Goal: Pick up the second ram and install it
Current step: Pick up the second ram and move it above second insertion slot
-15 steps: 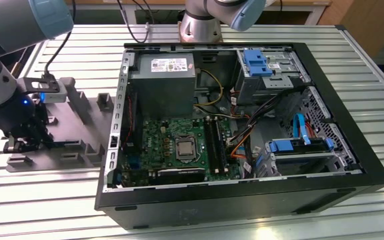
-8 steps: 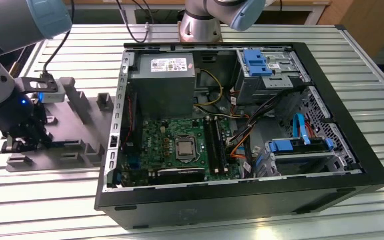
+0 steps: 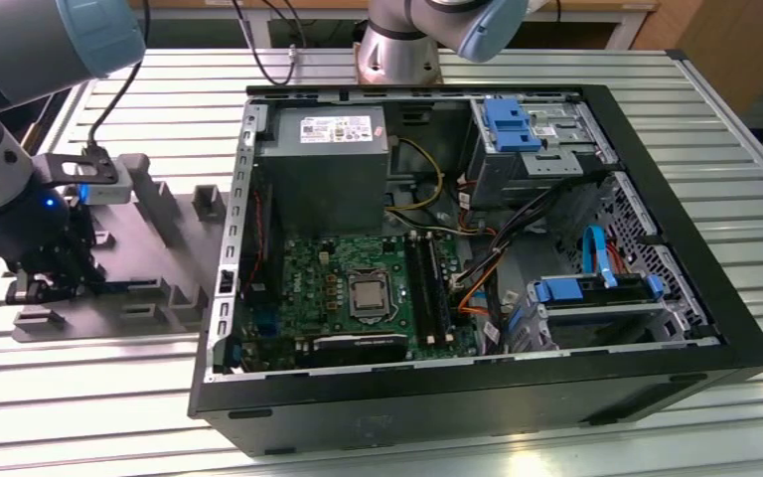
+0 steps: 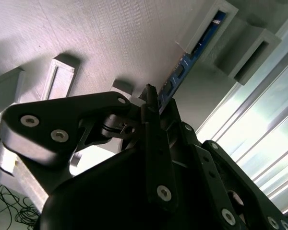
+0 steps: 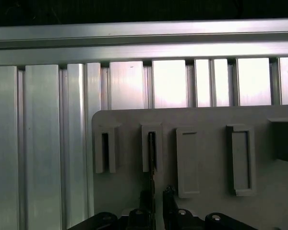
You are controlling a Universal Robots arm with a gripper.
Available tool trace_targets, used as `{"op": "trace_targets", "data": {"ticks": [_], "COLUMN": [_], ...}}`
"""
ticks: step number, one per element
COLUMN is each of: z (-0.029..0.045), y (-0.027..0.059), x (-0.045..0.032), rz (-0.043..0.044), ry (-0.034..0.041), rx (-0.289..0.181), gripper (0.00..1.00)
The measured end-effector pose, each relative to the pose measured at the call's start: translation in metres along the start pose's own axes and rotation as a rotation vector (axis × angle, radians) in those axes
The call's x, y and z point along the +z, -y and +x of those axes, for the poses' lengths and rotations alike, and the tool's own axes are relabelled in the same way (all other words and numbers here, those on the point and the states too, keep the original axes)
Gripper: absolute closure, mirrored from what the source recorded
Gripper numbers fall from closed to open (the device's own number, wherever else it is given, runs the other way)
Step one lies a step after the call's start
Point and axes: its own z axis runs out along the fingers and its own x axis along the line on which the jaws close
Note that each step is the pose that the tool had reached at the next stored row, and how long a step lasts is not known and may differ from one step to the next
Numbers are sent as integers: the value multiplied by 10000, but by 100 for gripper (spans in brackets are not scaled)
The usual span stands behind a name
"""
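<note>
1. In the second wrist view, the black gripper (image 4: 159, 98) has its fingers (image 4: 151, 134) drawn in to a narrow gap, around the near end of the second ram (image 4: 201, 40). That end is hidden behind them.
2. The stick stands seated in a raised slot of the grey printed holder (image 4: 110, 43), and its far end is cut off by the slot wall.
3. In the first wrist view the second ram (image 5: 151, 143) shows edge-on as a thin dark line. Its chips cannot be made out, and the gripper (image 5: 158, 196) is cropped at the frame edge.
4. The holder (image 5: 129, 120) lies on the slatted aluminium table (image 5: 43, 143).
5. In the exterior view the gripper (image 3: 40, 288) is low over the holder (image 3: 156, 268), partly masked by the arm. Well apart, on the exterior view's right, is the open computer case (image 3: 488, 397), with the motherboard (image 3: 342, 268) and memory slots (image 3: 424, 288) inside.
</note>
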Motion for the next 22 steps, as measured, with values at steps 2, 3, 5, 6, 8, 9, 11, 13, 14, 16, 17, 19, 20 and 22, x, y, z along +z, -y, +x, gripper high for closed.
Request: {"op": "trace_targets", "data": {"ticks": [2,3,5,6,8,9,11,13,14,16,17,19,20,22], "z": [0,0,0,0,0,0,0,0,0,0,1,2,2,2], "y": [2,2,3,3,4,4,4,4,4,5,5,5,5,5], "x": [1,1,0,0,0,0,0,0,0,0,-1,-1,0,0], "rz": [0,0,-1,-1,-1,-1,0,0,-1,0,-1,-1,-1,-1], "ry": [0,0,-1,0,-1,0,0,0,0,0,-1,-1,0,-1], "rx": [1,1,0,0,0,0,0,0,0,0,-1,-5,-6,-7], "gripper": [75,75,75,75,75,76,84,84,85,86,86,86,86,86]}}
